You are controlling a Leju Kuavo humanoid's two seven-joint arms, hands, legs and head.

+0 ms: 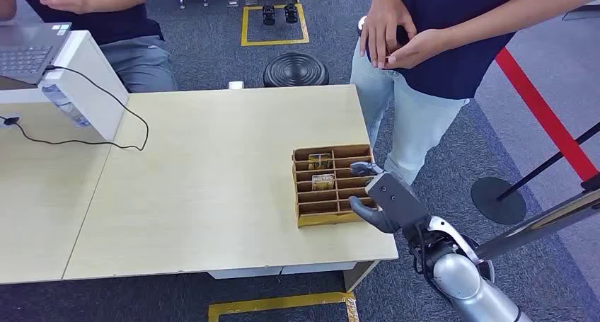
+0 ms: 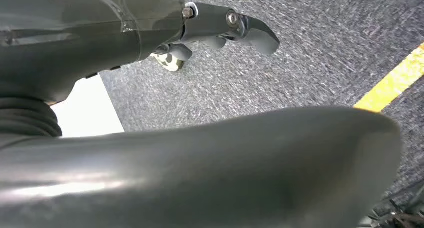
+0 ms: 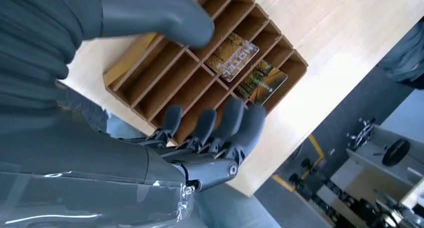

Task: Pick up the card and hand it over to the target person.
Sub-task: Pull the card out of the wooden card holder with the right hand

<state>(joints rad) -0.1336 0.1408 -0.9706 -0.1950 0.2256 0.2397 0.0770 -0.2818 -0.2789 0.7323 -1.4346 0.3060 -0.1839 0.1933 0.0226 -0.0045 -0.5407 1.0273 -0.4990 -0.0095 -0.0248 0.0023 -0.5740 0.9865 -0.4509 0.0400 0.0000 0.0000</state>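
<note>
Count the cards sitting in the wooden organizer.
2. One card and another card lie with an empty slot between them in the left column of the organizer, far from the robot. Slots behind the right hand may hide more.

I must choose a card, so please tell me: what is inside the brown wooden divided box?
Inside the brown wooden divided box stand two yellowish cards in separate slots. The right hand covers the slots on its side.

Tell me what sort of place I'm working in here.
Probably an indoor robot test lab or office: grey carpet with yellow tape squares, a red barrier belt and post, and a wooden table holding a laptop and a slotted card box.
</note>
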